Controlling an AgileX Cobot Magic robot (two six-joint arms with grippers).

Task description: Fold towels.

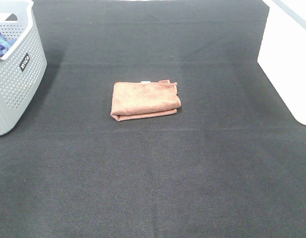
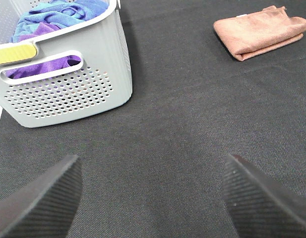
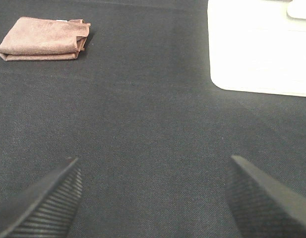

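A reddish-brown towel (image 1: 145,100) lies folded into a small rectangle in the middle of the black cloth, with a small white tag at its far edge. It also shows in the left wrist view (image 2: 262,30) and in the right wrist view (image 3: 43,38). Neither arm shows in the high view. My left gripper (image 2: 152,198) is open and empty, high over the black cloth near the basket, well apart from the towel. My right gripper (image 3: 153,198) is open and empty, over bare cloth, far from the towel.
A grey perforated basket (image 1: 14,74) stands at the far left, holding blue and purple cloths (image 2: 53,20). A white box (image 1: 289,59) stands at the right edge; it also shows in the right wrist view (image 3: 259,47). The black cloth (image 1: 153,178) covers the table.
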